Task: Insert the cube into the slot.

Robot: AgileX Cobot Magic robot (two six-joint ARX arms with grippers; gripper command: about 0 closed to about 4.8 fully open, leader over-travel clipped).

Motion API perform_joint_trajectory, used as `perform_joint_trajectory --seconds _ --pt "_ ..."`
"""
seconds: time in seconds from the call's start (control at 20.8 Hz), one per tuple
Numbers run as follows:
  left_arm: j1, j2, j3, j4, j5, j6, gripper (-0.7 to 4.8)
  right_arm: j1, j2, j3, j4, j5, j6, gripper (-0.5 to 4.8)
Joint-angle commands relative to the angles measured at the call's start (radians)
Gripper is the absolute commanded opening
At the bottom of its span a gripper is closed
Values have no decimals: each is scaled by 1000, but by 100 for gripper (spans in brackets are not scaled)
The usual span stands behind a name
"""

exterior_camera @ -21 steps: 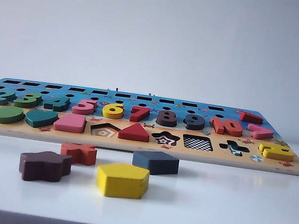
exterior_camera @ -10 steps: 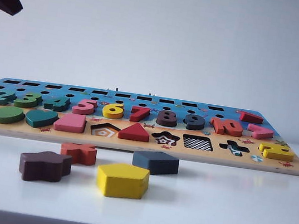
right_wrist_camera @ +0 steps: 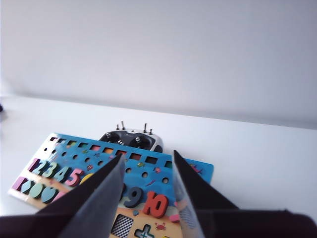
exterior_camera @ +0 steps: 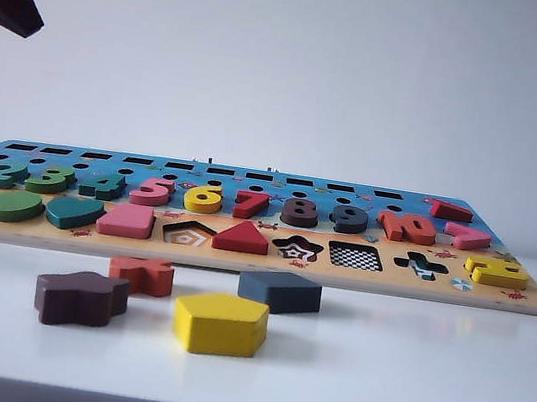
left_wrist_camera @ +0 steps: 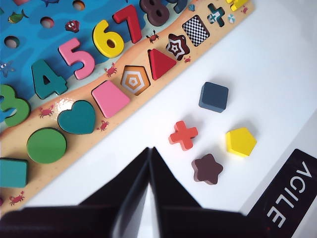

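Puzzle board (exterior_camera: pixel 240 257) lying on a white counter (exterior_camera: pixel 406 363), with four loose blocks in front of it. The cube (exterior_camera: pixel 279 291), dark navy-grey, rests flat on the counter just off the board's near edge, to the right of the red cross block (exterior_camera: pixel 142 274) and behind the yellow pentagon block (exterior_camera: pixel 220 323); the brown star block (exterior_camera: pixel 80 297) lies further left. The slot (exterior_camera: pixel 354 256), with a checkerboard floor, stands empty in the board's front row, beside the star recess (exterior_camera: pixel 297 249). Left gripper (left_wrist_camera: pixel 148 154) hangs above the counter near the blocks, its jaws closed tip to tip and holding nothing. Right gripper (right_wrist_camera: pixel 147 161) hovers high in front of the board, its jaws parted and empty
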Motion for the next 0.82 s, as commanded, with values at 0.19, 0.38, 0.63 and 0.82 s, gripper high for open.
perform_joint_trajectory --seconds 0.19,0.38,0.63,0.82 --pt "0 1 3 95 5 3 17 3 242 229 -234 -250 -96 184" --pt "0 0 3 96 5 3 17 84 384 364 -469 -285 -224 180" --pt "0 0 3 88 5 3 17 410 528 394 -524 -25 -233 181" --pt "0 0 3 88 6 2 17 628 632 395 -516 227 -226 183"
